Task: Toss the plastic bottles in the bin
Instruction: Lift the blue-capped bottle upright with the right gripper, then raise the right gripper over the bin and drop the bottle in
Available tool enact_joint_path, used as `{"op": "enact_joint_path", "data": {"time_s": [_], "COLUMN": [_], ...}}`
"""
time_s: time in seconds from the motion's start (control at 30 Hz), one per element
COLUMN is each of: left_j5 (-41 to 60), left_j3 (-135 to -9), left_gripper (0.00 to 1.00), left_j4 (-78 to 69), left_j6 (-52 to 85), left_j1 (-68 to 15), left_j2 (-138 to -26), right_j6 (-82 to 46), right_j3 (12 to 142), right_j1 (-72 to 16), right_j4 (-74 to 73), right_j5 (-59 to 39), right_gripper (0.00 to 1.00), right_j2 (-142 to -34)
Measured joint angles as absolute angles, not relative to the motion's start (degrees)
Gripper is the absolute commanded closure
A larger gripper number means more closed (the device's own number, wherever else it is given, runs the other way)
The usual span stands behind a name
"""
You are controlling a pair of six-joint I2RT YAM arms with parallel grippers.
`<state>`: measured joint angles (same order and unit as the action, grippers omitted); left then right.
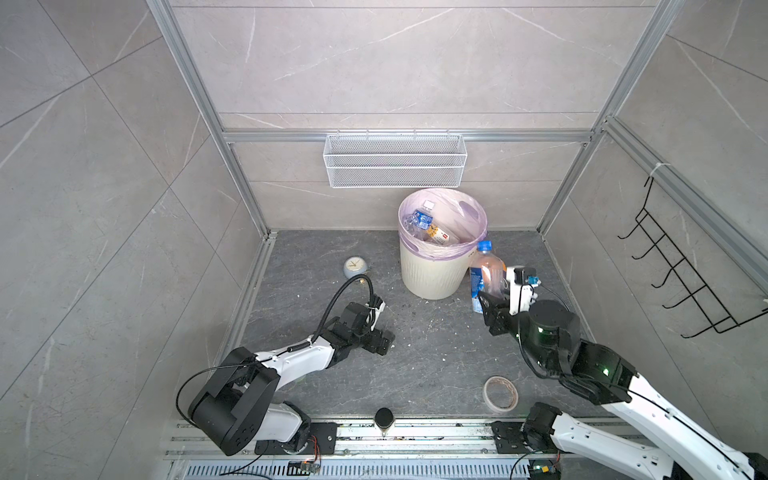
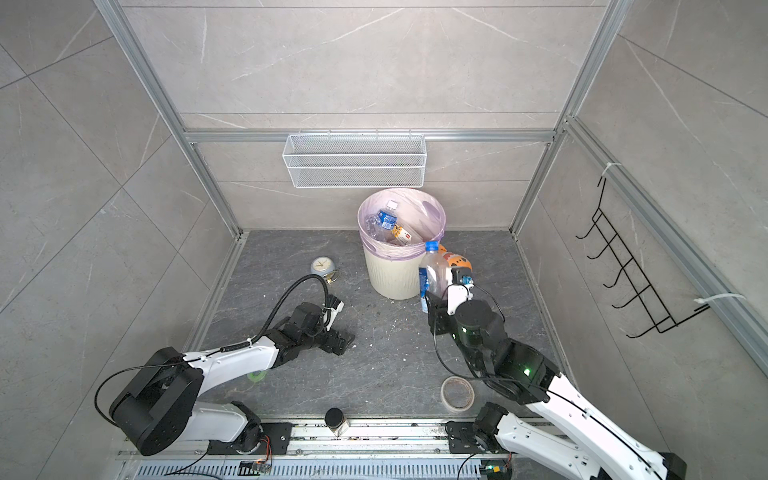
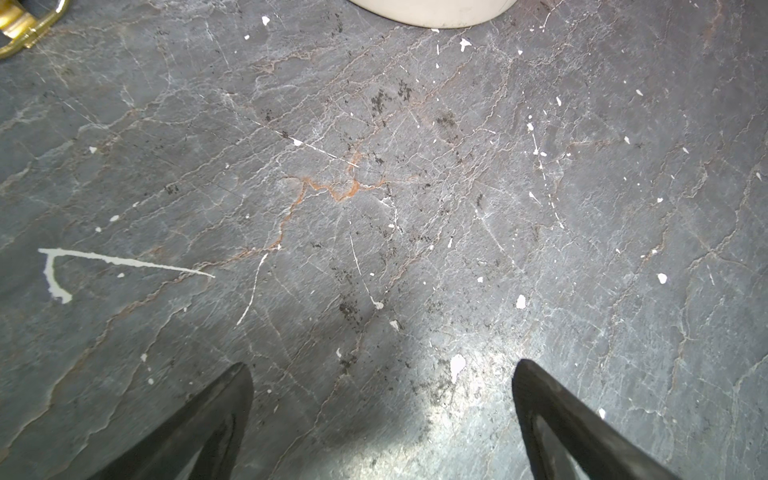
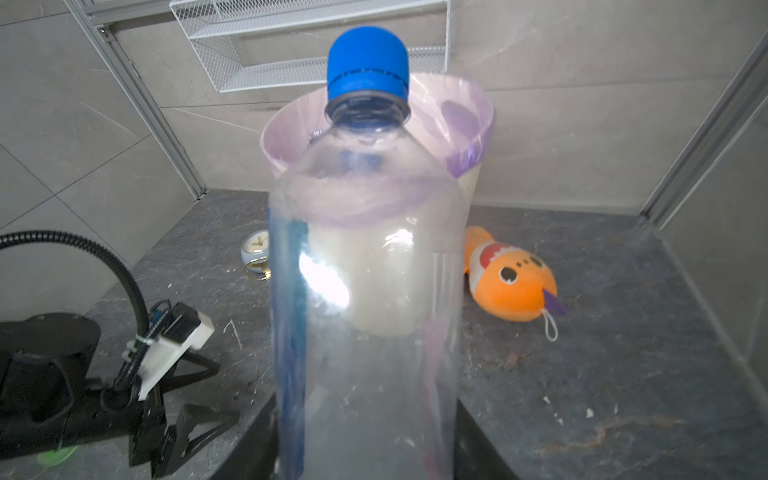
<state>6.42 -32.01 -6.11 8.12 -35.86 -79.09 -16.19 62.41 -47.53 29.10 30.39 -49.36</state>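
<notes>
Dark slate floor (image 1: 436,353) carried everything. A blue-capped bottle (image 1: 486,270) stood upright just beside the bin (image 1: 432,278), clamped in the right gripper (image 4: 363,415). Other bottles (image 1: 419,222) lay inside the bin. Well apart, the left gripper (image 3: 380,365) hung spread wide near a clock (image 1: 354,266).

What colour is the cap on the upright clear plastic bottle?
Blue cap, seen best in the right wrist view.

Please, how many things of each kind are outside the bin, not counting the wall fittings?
Bottle: 1
Clock: 1
Tape rolls: 2
Toy fish: 1
Jar: 1
Total: 6
</notes>
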Motion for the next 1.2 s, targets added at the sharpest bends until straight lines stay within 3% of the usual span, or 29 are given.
{"op": "enact_joint_path", "data": {"time_s": [0.17,0.2,0.27,0.3,0.37,0.53,0.9,1.2], "left_j5": [6.57,6.57,6.59,6.59,6.57,6.48,6.20,5.67], "left_j3": [-32.01,-32.01,-32.01,-32.01,-32.01,-31.99,-31.99,-35.31], "left_gripper": [0.00,0.00,0.00,0.00,0.00,0.00,0.00,0.00], "left_j4": [-6.15,-6.17,-6.31,-6.37,-6.39,-6.57,-6.66,-5.58], "left_j6": [8.12,8.12,8.12,8.12,8.12,8.12,8.34,9.28], "left_j1": [-35.86,-35.86,-35.86,-35.86,-35.86,-35.86,-35.86,-35.51], "left_j2": [-79.00,-78.91,-78.65,-78.50,-78.11,-77.08,-77.08,-76.99], "right_j6": [-13.69,-13.32,-12.69,-12.49,-12.36,-12.36,-11.70,-13.80], "right_j3": [85.14,89.67,100.64,106.69,114.21,110.83,98.04,86.61], "right_j1": [-39.05,-37.21,-34.11,-32.91,-31.53,-30.33,-29.76,-24.49], "right_j4": [28.40,28.64,29.93,30.83,31.88,33.50,31.94,30.74], "right_j5": [28.95,28.40,27.62,27.55,27.38,26.72,25.50,21.32], "right_gripper": [0.54,0.43,0.11,0.01,0.01,0.01,0.01,0.01], "right_j2": [-69.69,-73.80,-83.26,-88.27,-95.15,-96.77,-82.72,-78.17]}}
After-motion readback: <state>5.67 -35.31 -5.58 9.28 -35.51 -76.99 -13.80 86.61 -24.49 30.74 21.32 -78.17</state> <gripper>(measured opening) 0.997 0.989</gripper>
